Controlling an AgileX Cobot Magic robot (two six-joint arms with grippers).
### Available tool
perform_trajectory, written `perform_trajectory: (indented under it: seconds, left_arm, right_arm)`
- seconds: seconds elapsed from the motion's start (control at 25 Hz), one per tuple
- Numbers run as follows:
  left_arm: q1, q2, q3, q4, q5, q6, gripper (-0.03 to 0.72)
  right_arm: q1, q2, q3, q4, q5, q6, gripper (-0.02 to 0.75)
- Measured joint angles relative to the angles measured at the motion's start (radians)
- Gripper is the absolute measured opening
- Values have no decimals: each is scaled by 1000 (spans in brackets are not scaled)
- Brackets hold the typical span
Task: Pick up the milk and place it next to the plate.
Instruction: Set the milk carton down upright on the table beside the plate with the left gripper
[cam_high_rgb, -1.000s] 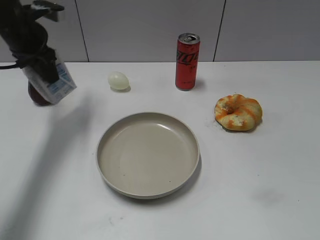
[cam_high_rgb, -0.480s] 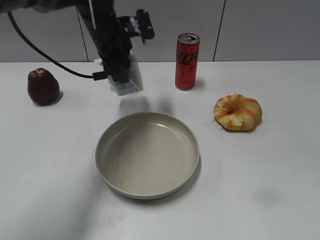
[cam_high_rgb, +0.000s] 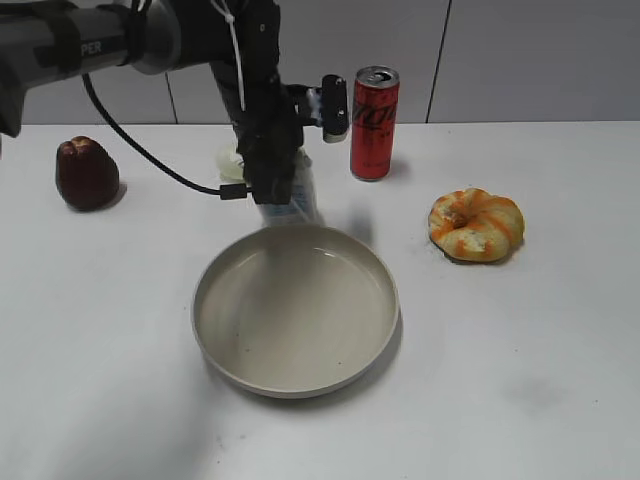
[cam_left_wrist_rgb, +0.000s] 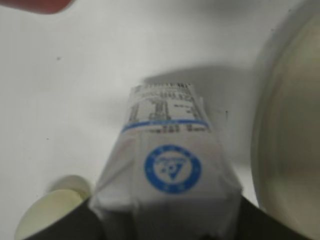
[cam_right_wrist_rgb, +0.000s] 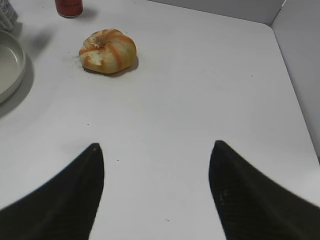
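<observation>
My left gripper (cam_high_rgb: 275, 185) is shut on the milk (cam_high_rgb: 297, 203), a small white-and-blue carton, and holds it just behind the far rim of the plate (cam_high_rgb: 214, 345), low over the table. In the left wrist view the milk (cam_left_wrist_rgb: 167, 165) fills the middle with its blue round logo, and the plate's rim (cam_left_wrist_rgb: 262, 120) curves along the right. The plate is a large round beige-grey dish in the middle of the table. My right gripper (cam_right_wrist_rgb: 156, 150) is open and empty over bare table, out of the exterior view.
A red soda can (cam_high_rgb: 374, 123) stands behind the plate. A pale egg (cam_high_rgb: 230, 165) lies just left of the left gripper. A dark red fruit (cam_high_rgb: 86, 173) sits at far left. A bread ring (cam_high_rgb: 476, 224) lies at right, also in the right wrist view (cam_right_wrist_rgb: 107, 51).
My left arm has carried the milk from the far left across to the right and down, from above the dark fruit to just behind the plate's far rim.
</observation>
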Motion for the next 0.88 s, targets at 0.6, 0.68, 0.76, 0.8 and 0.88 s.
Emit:
perform_trajectory:
  seconds: [0.6,0.68,0.76,0.8,0.88]
  left_arm:
    - [1,-36,-3,-73,17,80,547]
    - [1,-64,-3,-76,25,79,557]
    - [4,-101,-3,-76,31,60,559]
    - [9,-124,-3,-76,36,35,560]
    - [23,-176,-3,-74,52,-44,561]
  right_arm:
    - [0,0,0,0,0,0,500]
    - [0,0,0,0,0,0,500]
    - [0,0,0,0,0,0,497]
    - [0,0,0,0,0,0,497]
    - [0,0,0,0,0,0,497]
